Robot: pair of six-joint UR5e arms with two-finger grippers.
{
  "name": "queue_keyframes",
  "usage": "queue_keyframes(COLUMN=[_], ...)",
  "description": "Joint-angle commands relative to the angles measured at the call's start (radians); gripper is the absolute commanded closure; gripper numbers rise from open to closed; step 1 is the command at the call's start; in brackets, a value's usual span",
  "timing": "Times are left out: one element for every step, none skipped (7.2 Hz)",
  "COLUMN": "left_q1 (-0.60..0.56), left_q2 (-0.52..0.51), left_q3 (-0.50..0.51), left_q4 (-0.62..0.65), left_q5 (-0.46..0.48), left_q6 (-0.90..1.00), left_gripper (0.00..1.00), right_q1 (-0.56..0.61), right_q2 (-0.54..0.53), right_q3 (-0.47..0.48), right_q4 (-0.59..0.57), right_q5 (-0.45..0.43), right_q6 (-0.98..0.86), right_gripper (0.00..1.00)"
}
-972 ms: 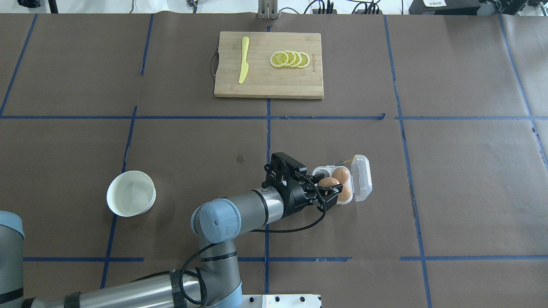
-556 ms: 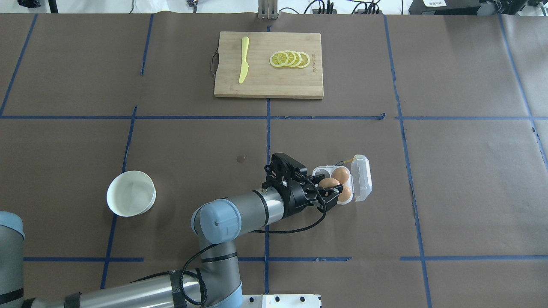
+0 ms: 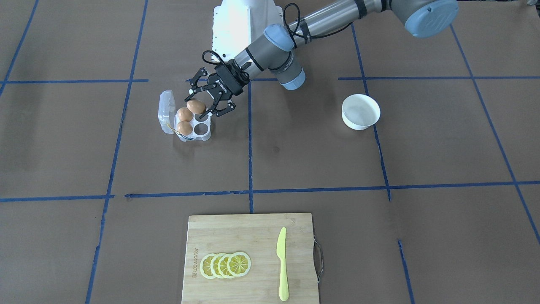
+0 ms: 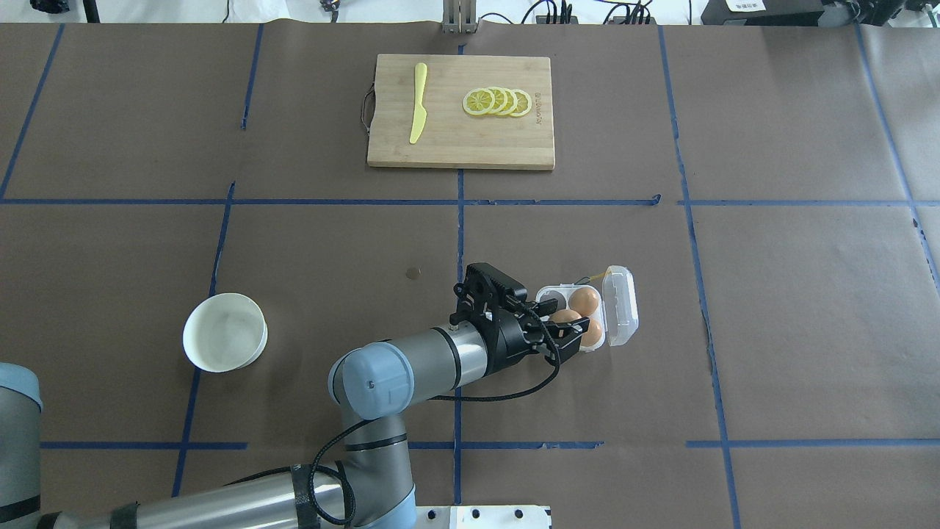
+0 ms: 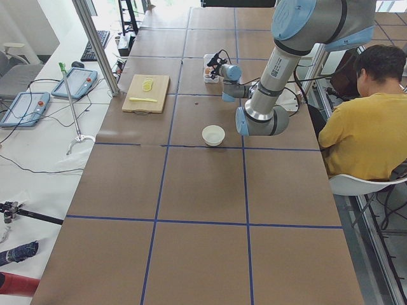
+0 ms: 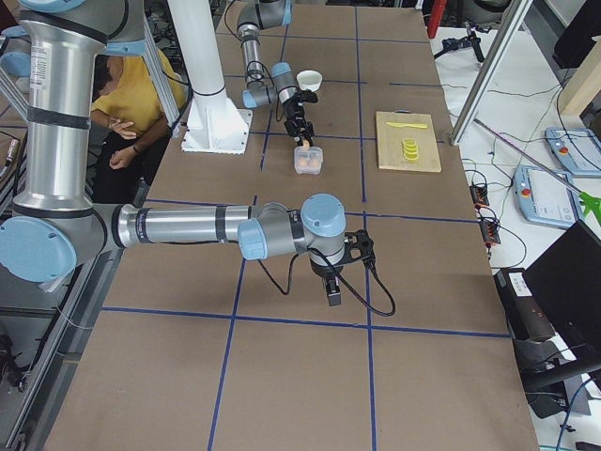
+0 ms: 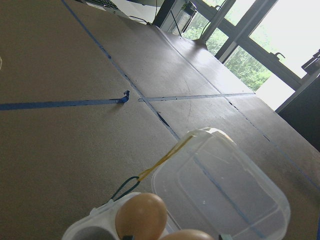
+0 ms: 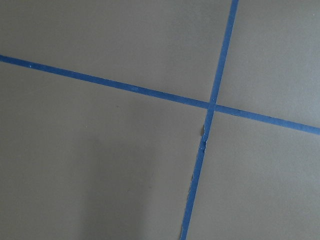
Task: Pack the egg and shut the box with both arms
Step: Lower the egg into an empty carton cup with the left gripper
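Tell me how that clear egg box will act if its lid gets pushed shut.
The box looks like thin clear plastic, so it is probably light and flexible; it may slide unless braced. Its open lid could spring back. The two seated eggs add some ballast.

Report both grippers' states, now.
Left black two-finger gripper: opening around a small orange-brown egg.
Right black two-finger gripper: open and empty.

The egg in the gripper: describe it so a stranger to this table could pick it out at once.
Near the white pedestal lies the clear box, lid open, with two brown eggs seated in its cells. The egg is the third one, at the box, between the opening fingers of the black left gripper.
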Motion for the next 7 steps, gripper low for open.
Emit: queue_keyframes(left_q1=[0.0,0.0,0.0,-0.005,-0.02,-0.04,-0.063], left_q2=[0.0,0.0,0.0,0.0,0.0,0.003,0.02], left_q3=[-0.001,-0.001,-0.004,-0.008,-0.048,-0.129,-0.221], left_q4=[0.0,0.0,0.0,0.006,0.055,0.19,0.324], left_q5=[0.0,0.0,-0.002,-0.002,-0.006,-0.044,-0.096], left_q6=[0.0,0.0,-0.002,-0.002,-0.003,-0.005,-0.005], left_gripper=[0.3,0.28,0.26,0.0,0.0,0.0,0.0], right_q1=[0.0,0.0,0.0,0.0,0.0,0.0,0.0], right_q2=[0.002,0.003,0.003,0.005,0.003,0.003,0.005], right_q3=[0.0,0.0,0.0,0.0,0.0,-0.005,-0.008], right_q4=[0.0,0.0,0.0,0.0,0.0,0.0,0.0], right_q5=[0.0,0.0,0.0,0.0,0.001,0.003,0.003], right_q6=[0.0,0.0,0.0,0.001,0.001,0.001,0.001], right_gripper=[0.0,0.0,0.0,0.0,0.0,0.0,0.0])
